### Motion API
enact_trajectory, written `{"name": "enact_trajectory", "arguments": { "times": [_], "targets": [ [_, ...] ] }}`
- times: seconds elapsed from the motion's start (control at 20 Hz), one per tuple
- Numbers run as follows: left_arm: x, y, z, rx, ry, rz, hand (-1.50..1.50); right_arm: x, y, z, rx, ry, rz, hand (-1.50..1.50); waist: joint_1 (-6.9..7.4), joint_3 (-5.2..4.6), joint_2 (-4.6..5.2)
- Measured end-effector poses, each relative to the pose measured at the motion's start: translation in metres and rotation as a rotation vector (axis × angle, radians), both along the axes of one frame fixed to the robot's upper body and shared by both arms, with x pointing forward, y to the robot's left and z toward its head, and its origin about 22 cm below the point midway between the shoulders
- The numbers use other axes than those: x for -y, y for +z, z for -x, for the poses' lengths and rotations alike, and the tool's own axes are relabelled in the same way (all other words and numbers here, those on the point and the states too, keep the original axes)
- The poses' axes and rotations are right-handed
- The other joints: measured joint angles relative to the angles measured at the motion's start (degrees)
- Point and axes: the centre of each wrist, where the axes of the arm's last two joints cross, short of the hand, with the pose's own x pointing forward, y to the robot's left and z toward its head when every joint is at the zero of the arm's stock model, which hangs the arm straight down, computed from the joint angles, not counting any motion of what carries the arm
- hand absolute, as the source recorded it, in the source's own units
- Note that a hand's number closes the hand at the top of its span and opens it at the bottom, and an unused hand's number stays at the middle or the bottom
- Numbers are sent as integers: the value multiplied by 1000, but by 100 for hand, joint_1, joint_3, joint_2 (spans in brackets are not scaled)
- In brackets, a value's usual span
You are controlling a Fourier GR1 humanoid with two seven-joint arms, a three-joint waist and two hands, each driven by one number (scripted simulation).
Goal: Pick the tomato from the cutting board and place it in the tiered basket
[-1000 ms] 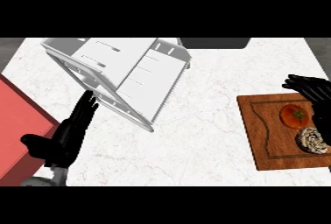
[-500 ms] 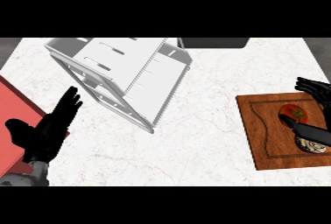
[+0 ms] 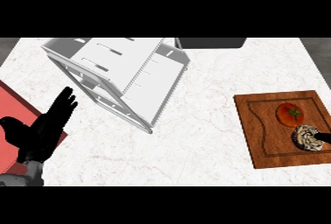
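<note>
Red and ungrasped, the tomato (image 3: pixel 291 113) lies on the cutting board (image 3: pixel 255 131) at the table's right edge. Left hand (image 3: pixel 42 131) rests, fingers straight; the right hand (image 3: pixel 321 138) barely shows, fingers unreadable. Next it must grasp the tomato for the tiered basket (image 3: pixel 123 74).

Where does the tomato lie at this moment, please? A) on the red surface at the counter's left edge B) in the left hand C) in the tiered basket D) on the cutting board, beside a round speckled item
D: the tomato rests on the cutting board, just above the round speckled item; no hand is holding it.
</note>
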Motion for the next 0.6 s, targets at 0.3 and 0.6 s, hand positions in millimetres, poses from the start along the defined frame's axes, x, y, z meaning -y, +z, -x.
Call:
{"name": "enact_trajectory", "arguments": {
  "times": [0.3, 0.6],
  "targets": [
    [-1, 4, -3, -1, 3, -5, 0, -8, 34, 12, -278, 62, 362, -150, -16, -7, -4],
    [6, -1, 2, 3, -12, -1, 0, -48, 42, 14, -412, 56, 464, -150, 58, 7, 9]
  ]
}}
